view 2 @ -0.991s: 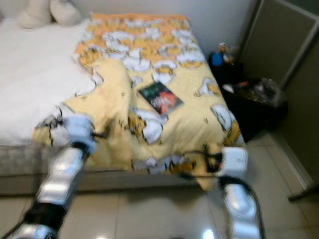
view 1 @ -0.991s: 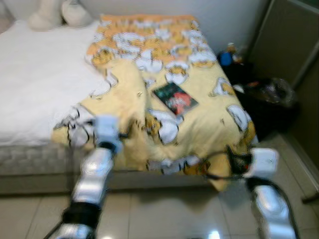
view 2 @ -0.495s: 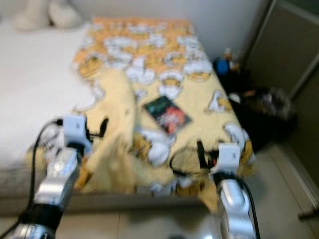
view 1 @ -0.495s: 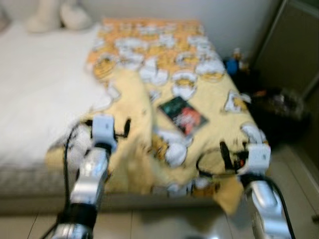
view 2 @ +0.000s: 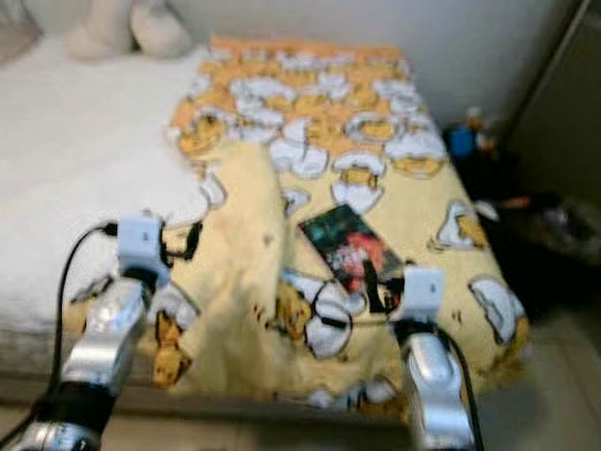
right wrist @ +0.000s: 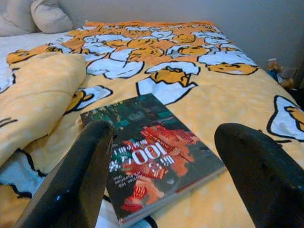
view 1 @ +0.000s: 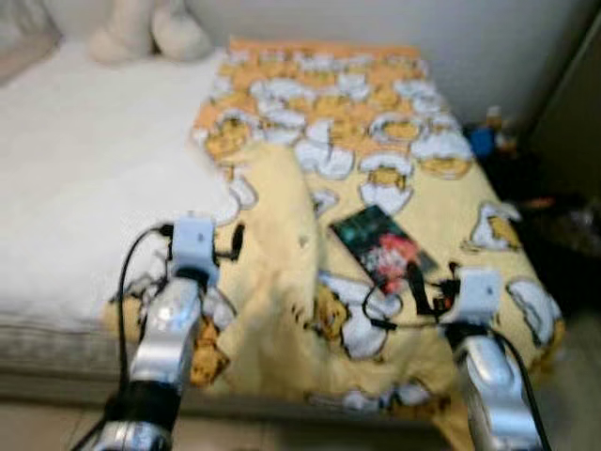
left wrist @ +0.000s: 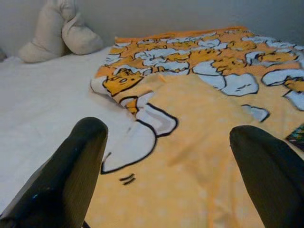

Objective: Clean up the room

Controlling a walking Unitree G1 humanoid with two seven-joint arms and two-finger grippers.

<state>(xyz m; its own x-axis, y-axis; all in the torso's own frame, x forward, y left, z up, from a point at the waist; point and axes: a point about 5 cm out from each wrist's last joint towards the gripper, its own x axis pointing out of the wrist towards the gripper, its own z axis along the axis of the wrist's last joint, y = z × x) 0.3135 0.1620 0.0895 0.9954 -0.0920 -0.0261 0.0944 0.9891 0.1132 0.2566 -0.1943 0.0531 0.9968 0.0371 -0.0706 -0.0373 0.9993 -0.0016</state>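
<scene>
A dark green and red book lies flat on the yellow cartoon-print blanket covering the right half of the bed. My right gripper hovers open just short of the book's near edge, its fingers spread wide with nothing between them. My left gripper is open above a folded-over flap of the blanket, near the white sheet. Its fingers hold nothing.
Cream pillows rest at the head of the bed by the wall. Right of the bed stand a dark bin with clutter and a blue item on the floor. The mattress front edge is just before me.
The view has closed in on the bed. Both arms have moved forward; the right gripper now sits right at the book, the left over the blanket fold.
</scene>
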